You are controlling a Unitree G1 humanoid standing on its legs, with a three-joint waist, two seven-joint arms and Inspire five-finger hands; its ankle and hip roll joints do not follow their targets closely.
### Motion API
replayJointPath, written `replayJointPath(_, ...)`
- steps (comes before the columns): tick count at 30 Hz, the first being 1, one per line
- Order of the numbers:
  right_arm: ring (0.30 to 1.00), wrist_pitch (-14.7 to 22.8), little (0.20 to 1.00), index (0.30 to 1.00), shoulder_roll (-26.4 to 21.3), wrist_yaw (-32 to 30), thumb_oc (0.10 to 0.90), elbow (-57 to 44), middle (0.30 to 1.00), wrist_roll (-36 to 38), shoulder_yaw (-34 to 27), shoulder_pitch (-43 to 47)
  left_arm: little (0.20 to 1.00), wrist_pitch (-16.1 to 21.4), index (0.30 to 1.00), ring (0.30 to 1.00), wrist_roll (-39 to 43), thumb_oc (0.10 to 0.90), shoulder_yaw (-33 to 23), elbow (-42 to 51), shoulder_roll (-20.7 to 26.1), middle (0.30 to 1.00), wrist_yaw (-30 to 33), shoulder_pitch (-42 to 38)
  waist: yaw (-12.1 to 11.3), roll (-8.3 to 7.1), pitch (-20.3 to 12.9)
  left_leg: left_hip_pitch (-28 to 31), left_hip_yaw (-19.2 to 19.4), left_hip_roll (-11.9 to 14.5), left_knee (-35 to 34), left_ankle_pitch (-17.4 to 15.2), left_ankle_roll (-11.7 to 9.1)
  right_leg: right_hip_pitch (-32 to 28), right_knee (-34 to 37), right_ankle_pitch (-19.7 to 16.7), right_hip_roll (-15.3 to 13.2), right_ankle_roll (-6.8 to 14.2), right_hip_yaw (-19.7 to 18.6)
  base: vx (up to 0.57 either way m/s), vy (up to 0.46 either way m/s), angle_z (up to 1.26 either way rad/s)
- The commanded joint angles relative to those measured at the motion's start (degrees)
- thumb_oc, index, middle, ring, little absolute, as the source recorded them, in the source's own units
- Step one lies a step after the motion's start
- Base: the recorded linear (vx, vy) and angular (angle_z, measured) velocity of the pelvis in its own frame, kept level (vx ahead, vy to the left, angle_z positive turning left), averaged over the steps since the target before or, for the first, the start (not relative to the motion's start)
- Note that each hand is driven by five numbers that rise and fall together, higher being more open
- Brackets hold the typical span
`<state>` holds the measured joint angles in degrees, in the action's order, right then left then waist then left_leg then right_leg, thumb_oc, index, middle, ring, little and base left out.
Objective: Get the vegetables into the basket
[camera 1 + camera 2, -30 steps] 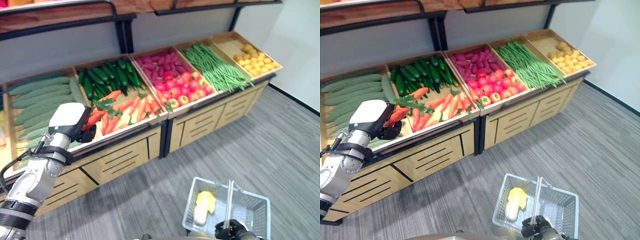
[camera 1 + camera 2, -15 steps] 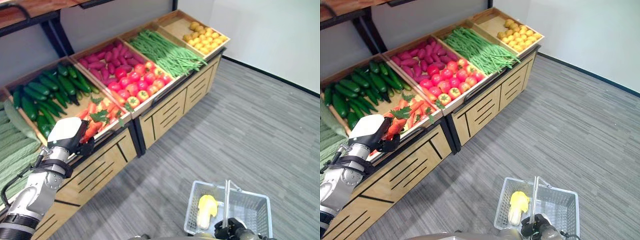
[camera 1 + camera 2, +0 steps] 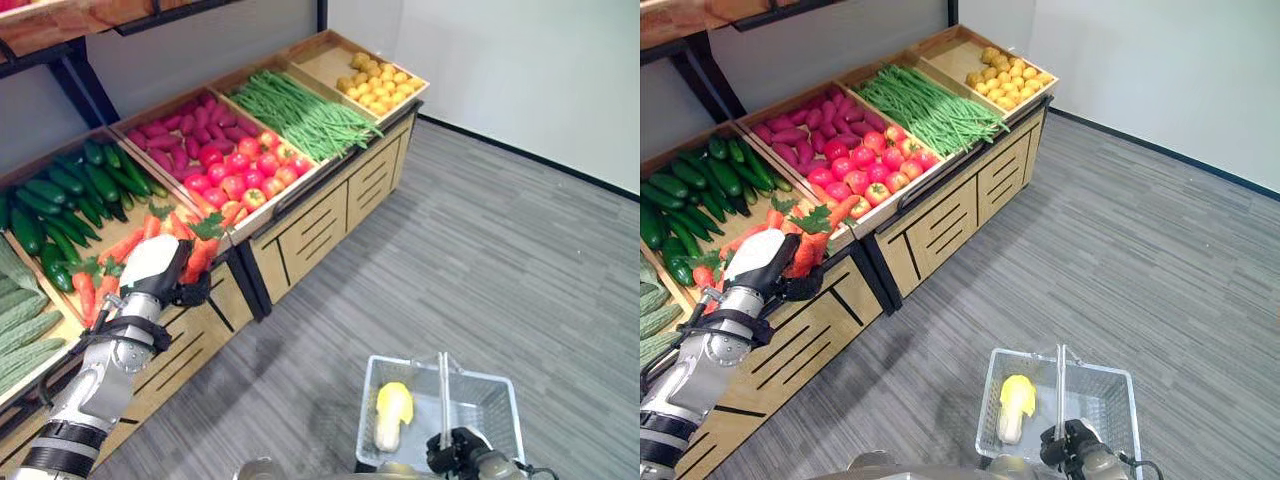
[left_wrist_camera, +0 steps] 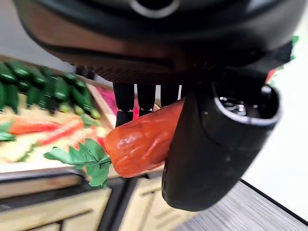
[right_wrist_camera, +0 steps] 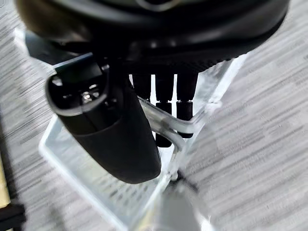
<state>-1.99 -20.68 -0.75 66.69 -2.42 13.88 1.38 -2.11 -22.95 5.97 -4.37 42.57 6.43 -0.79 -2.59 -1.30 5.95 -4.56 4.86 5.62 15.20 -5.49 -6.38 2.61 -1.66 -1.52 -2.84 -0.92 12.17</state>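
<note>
Left wrist view: my left hand [image 4: 211, 139] is clamped on two carrots [image 4: 139, 142], thumb on one side and fingers [image 4: 124, 98] curled behind them, with a green top [image 4: 84, 159] hanging free at the end. In the left eye view this hand [image 3: 160, 275] holds the carrots [image 3: 200, 255] at the front edge of the carrot compartment [image 3: 120, 245], clear of the other carrots.

Step in hand, as I judge it: transfer. The carrots are picked and have to reach the basket [image 3: 495, 385], which hangs low and well apart to my right. The next move calls for carrying the carrots across to the basket and lowering them in before the fingers release.

My right hand [image 5: 115, 125] is closed round the basket handle [image 5: 163, 122]; it also shows at the basket's near edge [image 3: 460, 455].

Containers:
- Basket: one yellow-and-pale vegetable [image 3: 392, 410], lying toward its left side.
- Stand compartments, from my hand outward: carrots; dark cucumbers [image 3: 70, 190]; purple roots [image 3: 175, 125] with tomatoes [image 3: 235, 180] in front of them; green beans [image 3: 300, 110]; yellow produce [image 3: 375, 85].
- Pale green gourds [image 3: 20, 325] lie at the far left.
</note>
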Motion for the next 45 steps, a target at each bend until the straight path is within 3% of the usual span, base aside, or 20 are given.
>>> replayJointPath(1, 0.300, 0.11, 0.300, 0.300, -1.75, 0.20, 0.400, -1.00, 0.300, -2.38, 1.31, -0.50, 0.300, 1.99, 0.300, 0.300, -0.19, 0.400, -5.90, 5.02, 4.32, 0.300, 3.73, -6.82, 1.19, 0.17, -0.11, 3.77, 5.48, -3.46, -8.22, -1.50, 6.21, 1.32, -3.19, 3.52, -2.35, 6.13, -6.41, 0.05, 0.378, -1.20)
replayJointPath(4, 0.300, 0.03, 0.300, 0.300, -0.90, -0.57, 0.400, -0.54, 0.300, 0.09, -1.51, -0.81, 0.300, 2.16, 0.300, 0.300, -0.50, 0.400, -5.34, 6.54, 5.12, 0.300, 3.17, -7.70, 2.17, 1.13, 0.03, 5.31, 9.07, -5.11, -8.87, -3.10, 8.24, 2.43, -4.62, 2.01, -3.70, 7.89, -8.80, 0.01, 0.504, -1.00)
replayJointPath(5, 0.300, 0.01, 0.300, 0.300, -0.30, -0.56, 0.400, -0.73, 0.300, 0.22, -1.11, -0.32, 0.300, 2.17, 0.300, 0.300, -0.62, 0.400, -4.30, 6.81, 5.84, 0.300, 3.22, -9.54, 2.41, 1.44, 0.56, 6.05, 11.74, -6.04, -8.30, -4.50, 9.41, 3.79, -5.36, 0.05, -4.51, 9.16, -11.46, -0.07, 0.429, -0.77)
replayJointPath(10, 0.300, -0.06, 0.300, 0.300, 0.08, -0.34, 0.400, -1.00, 0.300, 0.04, -0.52, -0.06, 0.300, 2.15, 0.300, 0.300, -1.03, 0.400, -3.67, 6.69, 6.26, 0.300, 3.35, -10.42, 2.03, 1.62, 1.24, 6.75, 15.05, -7.30, -8.33, -5.65, 11.10, 5.79, -5.50, -3.34, -4.92, 10.41, -14.91, -0.08, 0.274, -0.65)
replayJointPath(13, 0.300, -0.03, 0.300, 0.300, 0.33, -0.20, 0.400, -2.71, 0.300, -0.42, -0.03, -0.22, 0.300, 2.16, 0.300, 0.300, -0.95, 0.400, -3.29, 7.16, 6.76, 0.300, 3.25, -11.24, 3.60, 1.50, 2.43, 7.26, 18.88, -7.94, -7.19, -8.30, 12.46, 7.82, -3.86, -8.41, -5.33, 12.94, -17.20, -0.10, 0.246, -0.70)
replayJointPath(14, 0.300, 0.02, 0.300, 0.300, 0.41, -0.34, 0.400, -2.99, 0.300, -0.48, 0.01, -0.12, 0.300, 2.30, 0.300, 0.300, -0.75, 0.400, -3.37, 7.10, 6.95, 0.300, 3.46, -11.35, 3.43, 1.38, 2.90, 7.19, 20.76, -7.68, -7.30, -8.27, 12.44, 8.73, -3.13, -10.50, -5.43, 13.34, -16.71, -0.17, 0.198, -0.99)
replayJointPath(16, 0.300, 0.17, 0.300, 0.300, 0.83, -0.22, 0.400, -3.68, 0.300, -0.62, 0.46, -0.29, 0.300, 2.29, 0.300, 0.300, -0.35, 0.400, -3.69, 7.11, 7.74, 0.300, 3.71, -11.07, 2.89, 1.97, 3.76, 7.21, 24.80, -5.86, -8.70, -7.01, 11.87, 9.91, -3.66, -9.71, -8.46, 12.97, -8.23, -0.17, 0.053, -1.54)
replayJointPath(18, 0.300, 0.15, 0.300, 0.300, 1.00, -0.30, 0.400, -3.64, 0.300, -0.68, 0.65, -0.67, 0.300, 2.14, 0.300, 0.300, -0.34, 0.400, -2.89, 6.99, 8.25, 0.300, 3.66, -11.73, 3.41, 2.83, 3.42, 7.64, 25.25, -5.14, -11.02, -5.33, 11.22, 8.89, -6.92, -6.56, -10.10, 11.93, -3.90, -0.06, -0.007, -1.43)
replayJointPath(19, 0.300, 0.15, 0.300, 0.300, 1.09, -0.57, 0.400, -3.67, 0.300, -0.79, 0.79, -0.79, 0.300, 1.80, 0.300, 0.300, -0.11, 0.400, -3.16, 7.20, 8.52, 0.300, 3.42, -11.51, 3.01, 3.00, 2.75, 8.00, 26.21, -4.89, -12.59, -4.66, 10.91, 7.33, -10.39, -3.31, -11.04, 11.04, -0.36, 0.03, -0.094, -0.29)
replayJointPath(20, 0.300, 0.15, 0.300, 0.300, 1.30, -0.59, 0.400, -3.27, 0.300, -1.20, 0.95, -0.76, 0.300, 1.55, 0.300, 0.300, 0.04, 0.400, -4.05, 7.11, 8.61, 0.300, 3.12, -10.53, 2.27, 2.57, 1.63, 8.29, 27.77, -4.83, -13.76, -4.30, 10.55, 4.75, -10.90, -2.09, -11.18, 10.89, 2.45, 0.06, -0.144, -0.13)
replayJointPath(22, 0.300, 0.18, 0.300, 0.300, 1.49, -0.53, 0.400, -3.37, 0.300, -1.90, 1.46, -0.45, 0.300, 1.30, 0.300, 0.300, 0.02, 0.400, -5.56, 7.06, 8.48, 0.300, 2.84, -8.48, 1.27, 1.69, 0.35, 8.51, 29.47, -4.72, -15.13, -3.26, 9.85, 1.90, -8.07, -2.87, -10.35, 11.41, 4.36, 0.05, -0.200, -0.73)
replayJointPath(25, 0.300, 0.27, 0.300, 0.300, 1.22, -0.41, 0.400, -3.90, 0.300, -2.21, 1.65, -0.43, 0.300, 1.70, 0.300, 0.300, 0.33, 0.400, -6.85, 6.89, 8.40, 0.300, 2.71, -6.95, 0.79, 0.83, -0.52, 8.38, 31.44, -3.73, -15.49, -1.95, 8.66, 1.60, -4.21, -3.68, -9.04, 11.53, 3.71, 0.01, -0.252, -0.59)
replayJointPath(29, 0.300, 0.25, 0.300, 0.300, 0.86, -0.64, 0.400, -4.64, 0.300, -1.81, 1.35, -0.76, 0.300, 1.84, 0.300, 0.300, 0.51, 0.400, -5.68, 6.23, 7.34, 0.300, 2.51, -7.17, 1.15, 0.57, -0.55, 8.47, 30.89, -2.58, -15.95, -0.14, 7.10, 1.56, -3.71, -0.10, -7.78, 10.05, 3.70, 0.02, -0.246, 0.03)
replayJointPath(35, 0.300, 0.38, 0.300, 0.300, -0.07, -1.61, 0.400, -6.13, 0.300, -0.46, 0.48, -0.66, 0.300, 1.81, 0.300, 0.300, 1.85, 0.400, -4.35, 4.62, 5.08, 0.300, 2.21, -7.05, 1.79, 0.87, -0.19, 7.88, 27.89, -0.68, -19.30, 5.21, 4.07, 2.21, -4.50, 4.47, -5.30, 7.56, 5.16, 0.02, -0.302, 0.08)
replayJointPath(39, 0.300, 0.67, 0.300, 0.300, -1.05, -1.88, 0.400, -6.34, 0.300, 0.04, 0.63, 0.13, 0.300, 2.02, 0.300, 0.300, 2.49, 0.400, -4.52, 3.88, 3.77, 0.300, 1.99, -6.00, 1.62, 0.71, 0.24, 6.54, 26.37, 0.81, -16.25, 5.15, 2.85, 1.53, -3.81, 5.62, -3.90, 6.10, 5.51, 0.05, -0.269, 0.21)
replayJointPath(40, 0.300, 0.72, 0.300, 0.300, -1.56, -2.03, 0.400, -6.59, 0.300, 0.20, 0.66, 0.45, 0.300, 2.06, 0.300, 0.300, 2.70, 0.400, -4.36, 3.75, 3.40, 0.300, 1.81, -5.86, 1.33, 0.35, 0.86, 5.27, 25.26, 1.43, -12.49, 4.46, 2.40, 0.85, -3.36, 5.99, -3.77, 5.48, 5.45, 0.06, -0.258, 0.28)
replayJointPath(41, 0.300, 0.85, 0.300, 0.300, -2.29, -2.14, 0.400, -7.22, 0.300, 0.29, 0.61, 0.81, 0.300, 2.13, 0.300, 0.300, 3.11, 0.400, -4.16, 3.35, 2.97, 0.300, 1.82, -5.90, 0.70, 0.01, 1.81, 3.57, 21.79, 1.83, -8.35, 4.37, 1.56, -0.01, -2.79, 6.33, -3.33, 4.97, 5.26, 0.03, -0.183, 0.22)
replayJointPath(42, 0.300, 0.83, 0.300, 0.300, -2.33, -2.12, 0.400, -7.26, 0.300, 0.29, 0.54, 0.85, 0.300, 2.16, 0.300, 0.300, 3.11, 0.400, -4.09, 3.25, 2.95, 0.300, 1.85, -6.06, 0.84, 0.08, 1.90, 3.26, 21.57, 2.04, -7.77, 4.18, 1.51, -0.12, -2.64, 6.31, -3.23, 4.85, 5.49, 0.03, -0.112, 0.11)
replayJointPath(43, 0.300, 0.74, 0.300, 0.300, -3.22, -2.64, 0.400, -7.98, 0.300, 0.13, 0.43, 1.36, 0.300, 2.32, 0.300, 0.300, 3.64, 0.400, -3.54, 2.61, 2.30, 0.300, 2.08, -6.03, 0.06, -0.10, 2.36, 1.91, 15.69, 0.26, -8.87, 4.26, 1.59, -0.31, -2.21, 6.56, -3.12, 4.89, 4.86, 0.01, -0.008, -0.06)
replayJointPath(45, 0.300, 0.43, 0.300, 0.300, -3.91, -3.11, 0.400, -8.75, 0.300, -0.40, -0.10, 1.77, 0.300, 2.03, 0.300, 0.300, 3.42, 0.400, -3.26, 2.01, 1.87, 0.300, 2.32, -5.61, -0.22, -0.10, 2.03, 0.34, 9.93, -1.40, -12.41, 4.04, 3.61, 0.63, -2.20, 5.45, -3.50, 5.07, 4.64, 0.01, 0.079, -0.13)
